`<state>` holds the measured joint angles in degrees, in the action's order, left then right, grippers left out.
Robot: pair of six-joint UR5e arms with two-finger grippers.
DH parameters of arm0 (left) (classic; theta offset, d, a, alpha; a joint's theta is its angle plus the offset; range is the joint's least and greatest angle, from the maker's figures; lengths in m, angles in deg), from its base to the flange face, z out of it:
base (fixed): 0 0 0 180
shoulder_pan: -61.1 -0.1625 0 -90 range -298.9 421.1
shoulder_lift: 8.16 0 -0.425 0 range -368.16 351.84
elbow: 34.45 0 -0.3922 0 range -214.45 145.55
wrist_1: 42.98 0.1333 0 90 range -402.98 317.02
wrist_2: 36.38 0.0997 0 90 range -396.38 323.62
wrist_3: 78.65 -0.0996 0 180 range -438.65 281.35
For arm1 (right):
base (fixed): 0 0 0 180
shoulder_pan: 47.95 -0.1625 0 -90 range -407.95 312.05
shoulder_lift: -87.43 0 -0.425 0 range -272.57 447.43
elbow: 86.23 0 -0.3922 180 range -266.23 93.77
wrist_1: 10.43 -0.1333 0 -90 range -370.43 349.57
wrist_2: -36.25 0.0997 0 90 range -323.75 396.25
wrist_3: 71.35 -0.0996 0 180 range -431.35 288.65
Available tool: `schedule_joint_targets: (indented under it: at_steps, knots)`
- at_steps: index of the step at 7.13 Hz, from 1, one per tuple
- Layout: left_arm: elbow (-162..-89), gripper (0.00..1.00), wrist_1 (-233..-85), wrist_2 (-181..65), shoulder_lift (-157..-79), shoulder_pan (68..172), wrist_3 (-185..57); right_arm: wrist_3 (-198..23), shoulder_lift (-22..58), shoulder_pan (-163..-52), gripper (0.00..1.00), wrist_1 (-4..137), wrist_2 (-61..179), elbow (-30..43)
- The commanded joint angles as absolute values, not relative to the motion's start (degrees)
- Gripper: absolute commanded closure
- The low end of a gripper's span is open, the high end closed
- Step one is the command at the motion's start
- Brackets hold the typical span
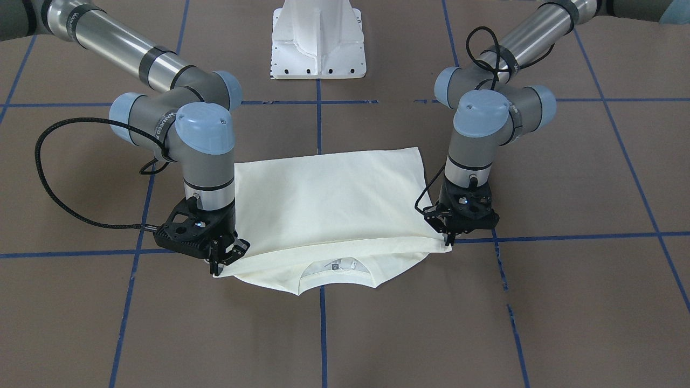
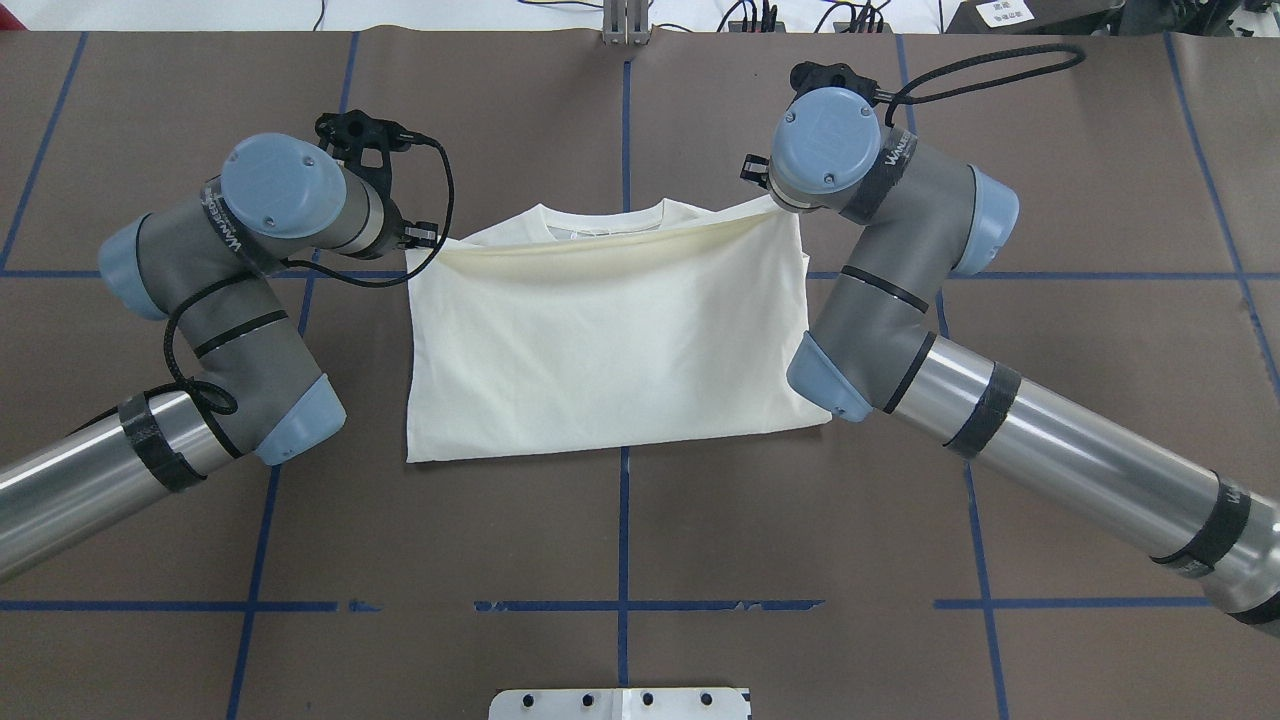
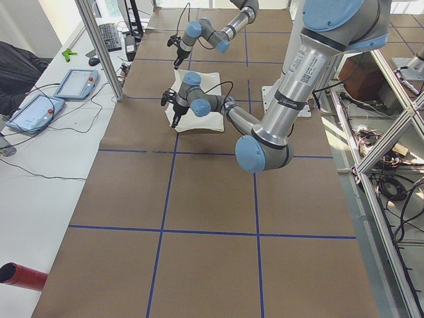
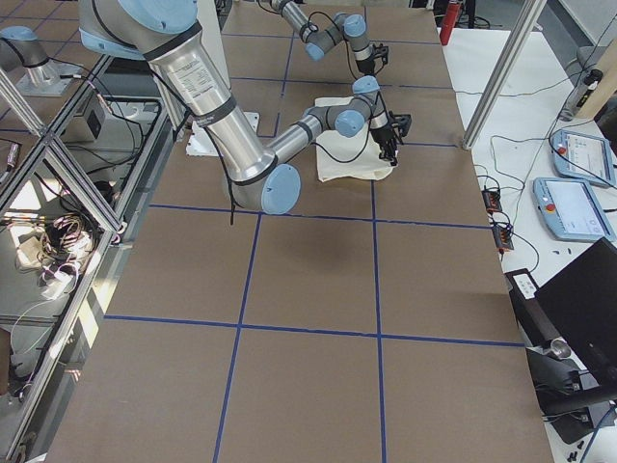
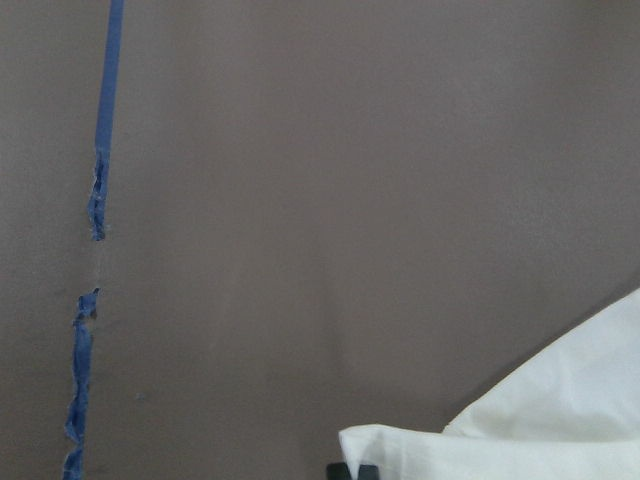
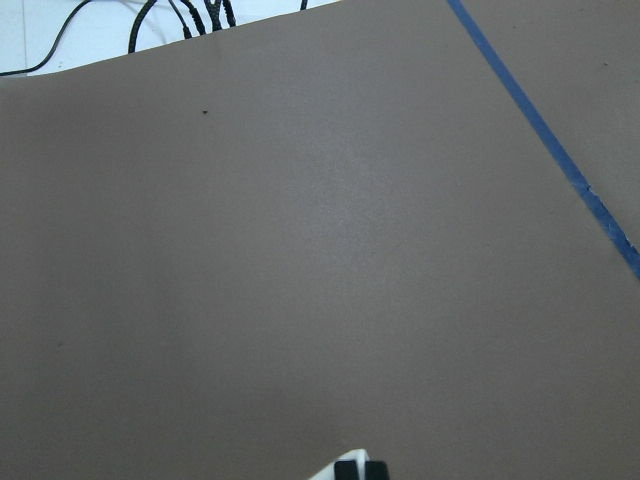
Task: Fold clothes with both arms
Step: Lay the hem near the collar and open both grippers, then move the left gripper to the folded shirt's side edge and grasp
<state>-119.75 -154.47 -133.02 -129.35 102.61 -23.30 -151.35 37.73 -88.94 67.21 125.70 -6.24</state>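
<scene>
overhead exterior: half-folded cream t-shirt [image 2: 600, 350]

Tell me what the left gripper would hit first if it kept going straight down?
The left gripper points down at the T-shirt corner it pinches; just below, likely, the brown table.

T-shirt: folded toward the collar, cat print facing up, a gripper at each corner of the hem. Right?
No print shows: the overhead view has the T-shirt plain side up. The rest holds: it is folded toward the collar, with the left gripper and right gripper at the hem's corners.
</scene>
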Motion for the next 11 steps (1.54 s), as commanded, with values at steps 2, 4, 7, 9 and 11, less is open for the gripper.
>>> schedule_joint_targets:
  at_steps: [2, 4, 7, 9, 11]
  knots:
    - [-119.88, 0.01, -156.78, -133.06, -128.93, 102.58, -23.28, -151.42, 36.45, -87.78, 0.03, 66.82, 124.77, -6.51]
    - [-125.47, 0.00, -157.07, -134.72, -127.52, 102.32, -23.28, -143.92, 36.54, -88.73, 0.00, 66.47, 126.42, -4.59]
    - [-136.55, 0.00, -157.94, -135.53, -118.14, 94.00, -15.51, -142.19, 35.66, -89.00, 0.00, 66.56, 128.63, -0.99]
    - [-138.34, 0.11, -161.96, -131.24, -113.48, 87.84, -8.71, -142.28, 35.22, -89.00, 0.00, 66.56, 128.63, -0.02]
    - [-138.34, 0.37, -163.48, -130.60, -111.61, 85.98, -7.54, -142.28, 35.13, -89.00, 0.00, 66.56, 128.63, -0.01]
